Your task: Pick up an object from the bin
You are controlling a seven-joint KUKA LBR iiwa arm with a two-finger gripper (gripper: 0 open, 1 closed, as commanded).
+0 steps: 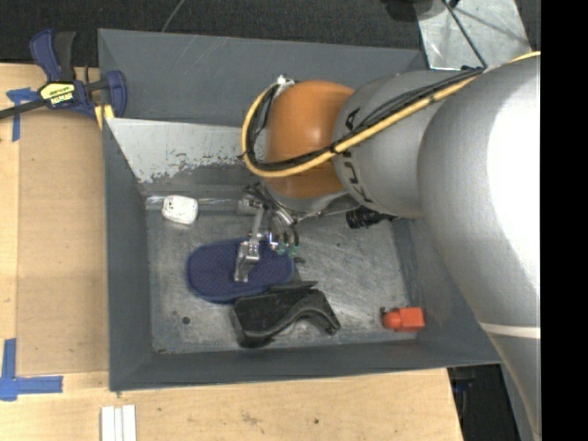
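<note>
gripper [249,261] over blue oval pad [208,275], mid bin [130,320]; black piece [278,315] beside pad; whether it is apart or together cannot be told.

White lump [180,210], blk curved piece [280,314] — orange block [402,318]

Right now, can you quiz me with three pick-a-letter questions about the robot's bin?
1. Where is the small orange block? A) upper left B) middle C) lower right of the bin
2. What colour is the oval pad under the gripper? A) green B) blue C) yellow
3. How is the black curved thing? A) lying on the floor B) lifted C) on the rim
Answers: 1 C, it sits by the lower-right wall; 2 B, it is dark blue; 3 A, it rests beside the pad.
</note>
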